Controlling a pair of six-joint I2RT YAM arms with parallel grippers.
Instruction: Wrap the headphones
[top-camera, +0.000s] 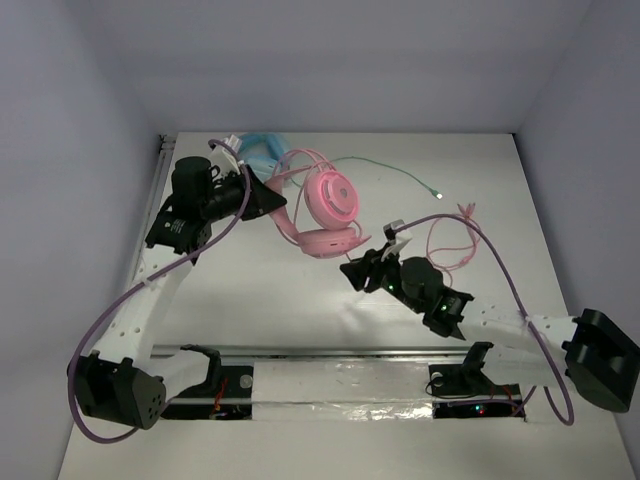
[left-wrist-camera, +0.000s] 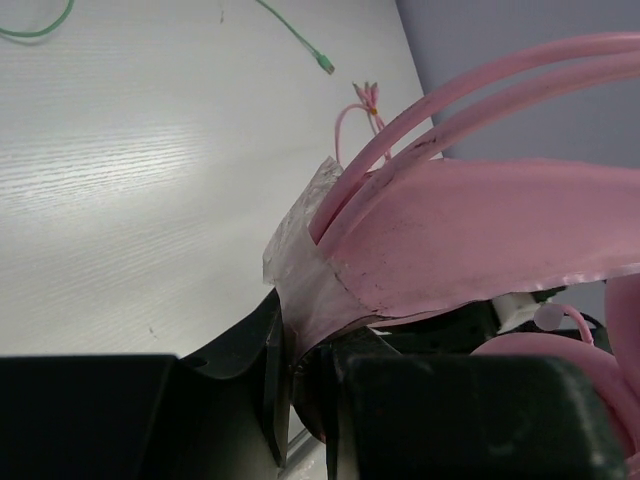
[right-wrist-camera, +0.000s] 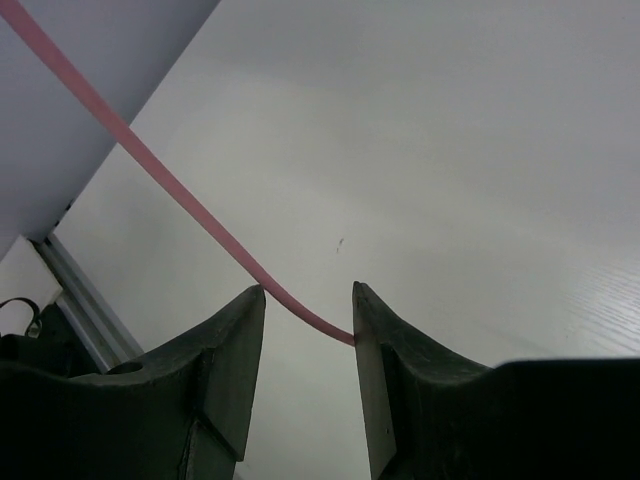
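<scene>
The pink headphones (top-camera: 328, 203) hang over the back middle of the table, one round earcup facing up. My left gripper (top-camera: 274, 202) is shut on their headband (left-wrist-camera: 470, 235), which fills the left wrist view above the jaws (left-wrist-camera: 300, 365). The thin pink cable (top-camera: 452, 243) lies in loose loops to the right of the headphones. My right gripper (top-camera: 362, 268) hovers just in front of the headphones and stands open. In the right wrist view the cable (right-wrist-camera: 190, 205) runs slack between the parted fingers (right-wrist-camera: 308, 292) and touches the right one.
Light blue headphones (top-camera: 262, 148) lie behind the left gripper at the back edge. Their green cable (top-camera: 385, 166) trails right and ends in a plug (left-wrist-camera: 324, 63). A metal rail (top-camera: 340, 352) crosses the near edge by the arm bases. White walls enclose the table.
</scene>
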